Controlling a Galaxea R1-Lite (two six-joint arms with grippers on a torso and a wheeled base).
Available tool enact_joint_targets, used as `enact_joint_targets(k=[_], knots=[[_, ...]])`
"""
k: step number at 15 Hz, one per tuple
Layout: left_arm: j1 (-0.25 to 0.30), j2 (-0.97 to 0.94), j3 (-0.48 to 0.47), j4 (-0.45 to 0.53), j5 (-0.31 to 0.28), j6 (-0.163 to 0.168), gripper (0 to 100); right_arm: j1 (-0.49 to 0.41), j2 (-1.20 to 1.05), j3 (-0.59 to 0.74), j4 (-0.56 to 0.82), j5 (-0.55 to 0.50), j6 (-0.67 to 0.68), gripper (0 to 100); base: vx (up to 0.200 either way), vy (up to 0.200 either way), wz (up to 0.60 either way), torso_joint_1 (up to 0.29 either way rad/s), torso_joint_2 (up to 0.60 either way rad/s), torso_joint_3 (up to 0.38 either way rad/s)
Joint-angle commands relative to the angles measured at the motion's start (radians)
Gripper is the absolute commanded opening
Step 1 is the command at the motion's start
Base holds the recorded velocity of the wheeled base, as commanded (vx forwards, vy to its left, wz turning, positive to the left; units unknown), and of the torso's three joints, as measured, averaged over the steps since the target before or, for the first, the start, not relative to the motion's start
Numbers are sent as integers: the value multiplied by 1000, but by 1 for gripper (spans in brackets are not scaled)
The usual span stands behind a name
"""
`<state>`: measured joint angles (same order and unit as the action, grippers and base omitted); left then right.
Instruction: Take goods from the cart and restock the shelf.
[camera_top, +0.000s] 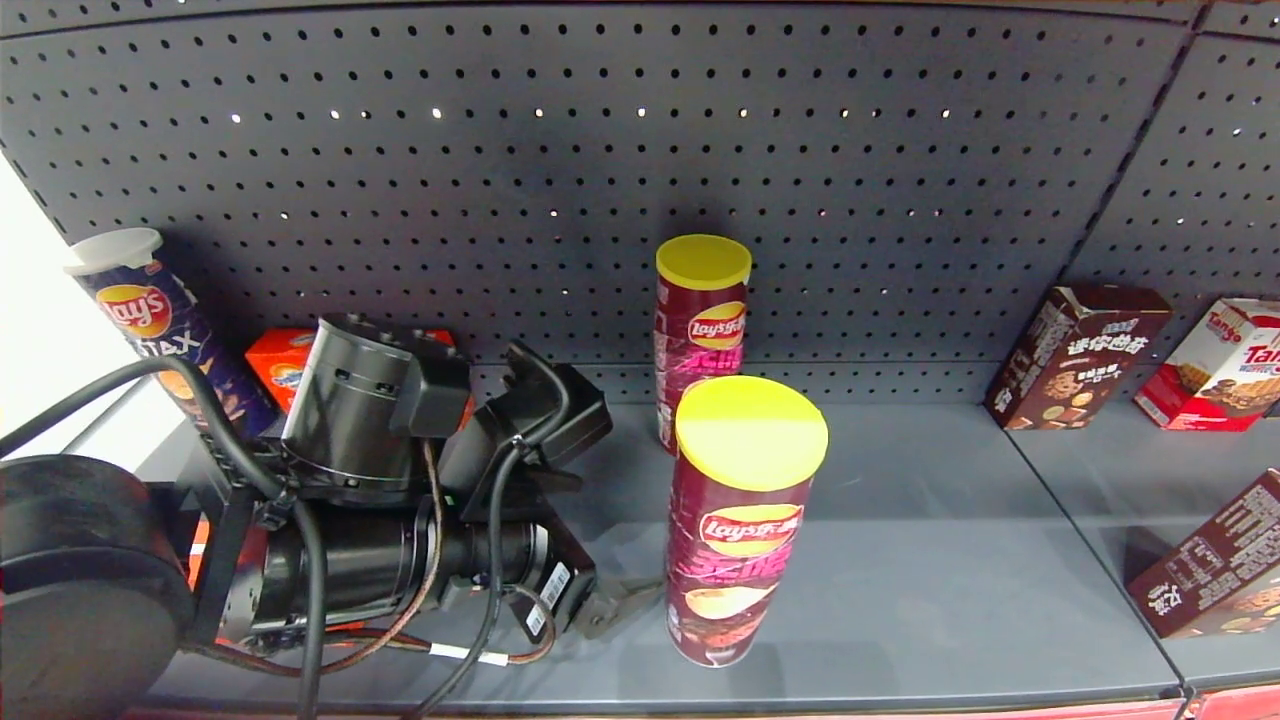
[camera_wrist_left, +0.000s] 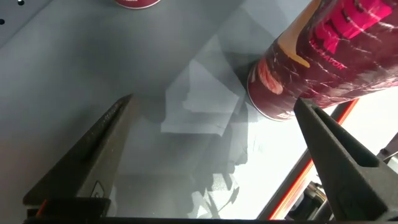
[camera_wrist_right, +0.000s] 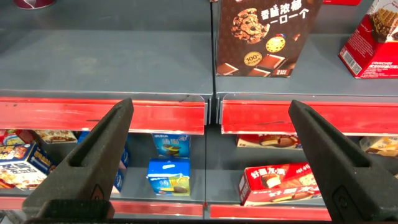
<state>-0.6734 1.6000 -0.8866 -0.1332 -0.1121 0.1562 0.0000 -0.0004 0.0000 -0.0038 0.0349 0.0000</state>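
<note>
Near can: the near can (camera_top: 740, 520) stands upright on the shelf (camera_top: 920, 560) close to its near edge. Its long axis is vertical, yellow lid up, logo facing near.
Far can: the far can (camera_top: 702, 330) is the same kind, also upright with its lid up. It stands by the pegboard (camera_top: 600, 150), just behind the near can and a little left.
Left hand: the left hand (camera_wrist_left: 214, 102) is low over the shelf, left of the near can. Its fingers are spread wide with bare shelf between them, and the can's base sits close by one fingertip.
Right hand: the right hand (camera_wrist_right: 211, 104) is spread open and holds nothing. It faces the shelf's red front rail (camera_wrist_right: 155, 115).
Surface: grey metal shelf, dark perforated back.
Surroundings: a blue can (camera_top: 150, 320) leans at far left beside an orange box (camera_top: 280, 365). Brown boxes (camera_top: 1075, 355) and a red-white box (camera_top: 1220, 365) stand right. Snack boxes (camera_wrist_right: 168, 174) fill the lower shelf.
</note>
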Motion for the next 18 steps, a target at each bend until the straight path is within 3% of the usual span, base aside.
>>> enact_joint_targets(k=[1,6,10,15,18], knots=[[0,-3,3,0,0,-1,100,0,0,0,-1,0,0,100,0,0,0,0,0,0],[14,-169,41,1,0,-4,100,0,0,0,-1,0,0,100,0,0,0,0,0,0],[66,-416,195,12,-12,-9,100,0,0,0,-1,0,0,100,0,0,0,0,0,0],[57,-695,339,6,15,-12,100,0,0,0,-1,0,0,100,0,0,0,0,0,0],[58,-902,475,12,17,-7,100,0,0,0,-1,0,0,100,0,0,0,0,0,0]])
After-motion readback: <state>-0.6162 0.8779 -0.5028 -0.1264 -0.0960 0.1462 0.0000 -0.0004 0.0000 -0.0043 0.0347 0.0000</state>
